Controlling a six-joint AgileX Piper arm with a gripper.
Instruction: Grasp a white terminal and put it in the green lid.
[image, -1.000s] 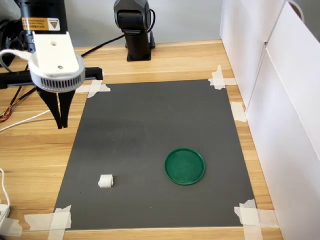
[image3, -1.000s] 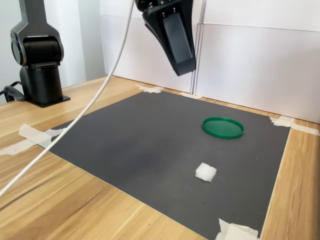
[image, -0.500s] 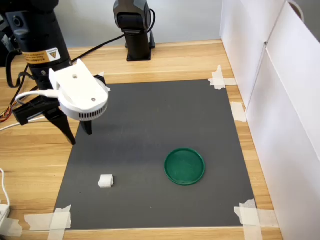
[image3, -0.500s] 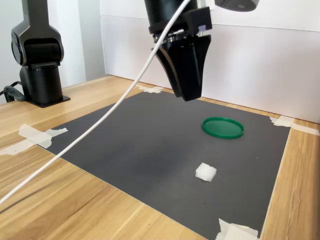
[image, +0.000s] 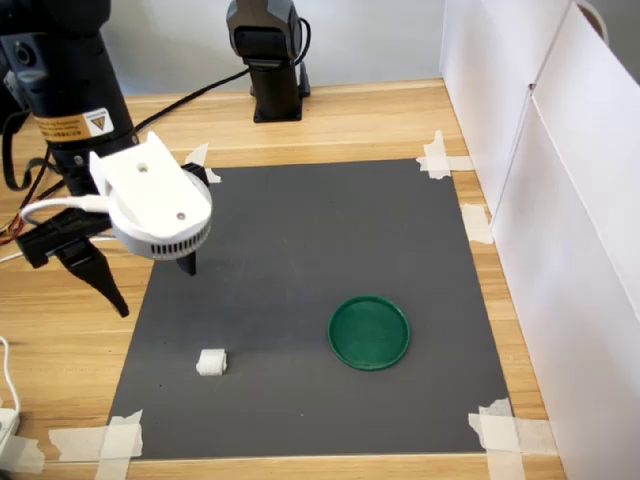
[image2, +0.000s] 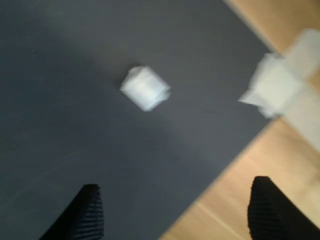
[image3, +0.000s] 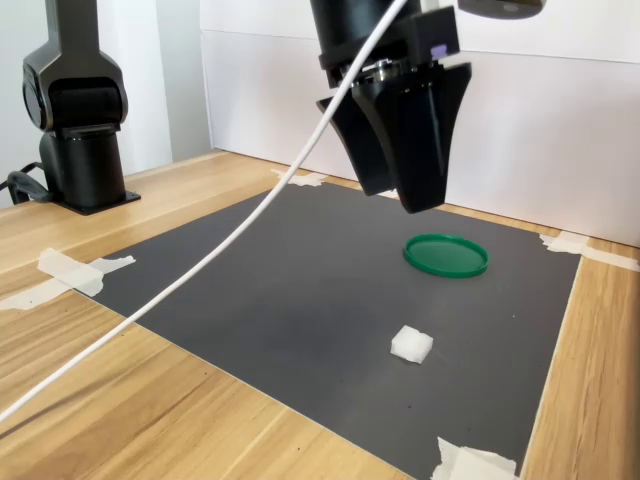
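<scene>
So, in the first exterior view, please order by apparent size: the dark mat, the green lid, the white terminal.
1. dark mat, by far the largest.
2. green lid.
3. white terminal, the smallest.
All three lie flat on the table, so camera nearness hardly affects this ranking.

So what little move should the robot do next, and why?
Probably lower the tool toward the white terminal. Its jaws are spread wide and empty, above the dark mat, and in the wrist view the terminal lies ahead of the fingertips, not between them. The green lid is empty.
</scene>
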